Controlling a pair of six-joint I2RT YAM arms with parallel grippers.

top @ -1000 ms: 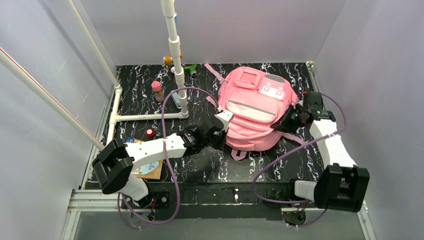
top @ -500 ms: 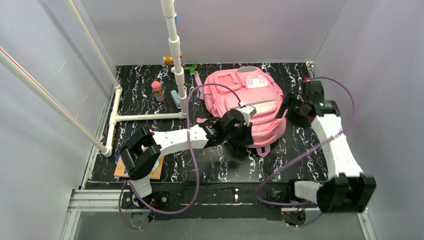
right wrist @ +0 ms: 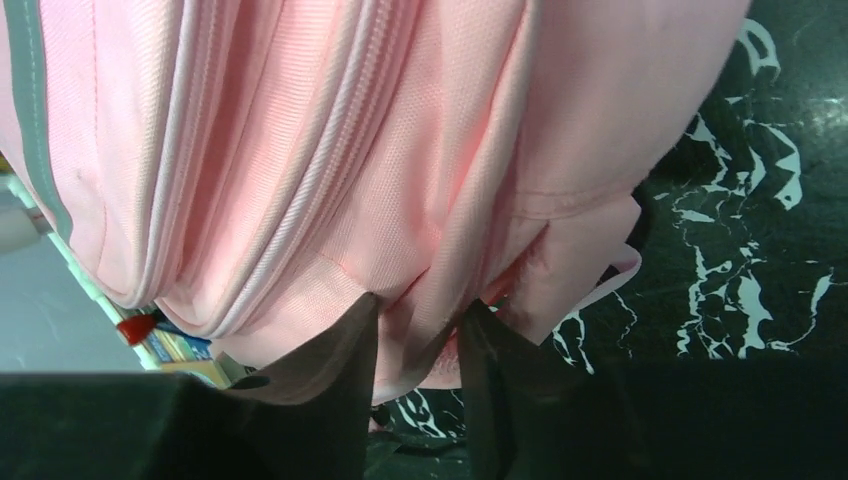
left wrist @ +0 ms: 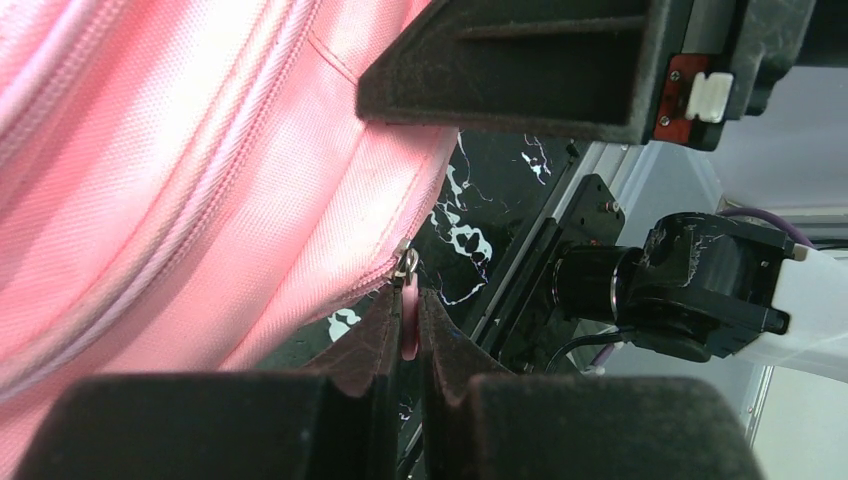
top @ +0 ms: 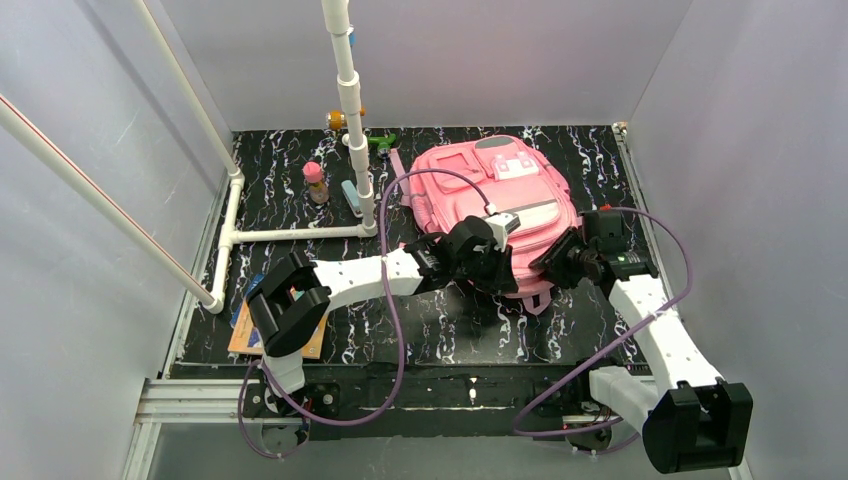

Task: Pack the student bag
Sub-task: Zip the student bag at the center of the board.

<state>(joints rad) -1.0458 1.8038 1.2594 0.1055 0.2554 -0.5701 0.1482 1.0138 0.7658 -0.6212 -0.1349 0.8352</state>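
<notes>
While the left gripper [left wrist: 407, 308] pinches the zip pull [left wrist: 410, 338] of the student bag [top: 482, 178] tight, the right gripper [right wrist: 422, 312] is closing on a fold of its fabric.

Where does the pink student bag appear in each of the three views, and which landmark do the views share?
Top external: the student bag lies right of centre, toward the back.
Left wrist: the student bag fills the left side; the left gripper is shut on its zip pull.
Right wrist: the student bag fills the upper part, above the right gripper.
Shared landmark: the black marbled table top.
</notes>
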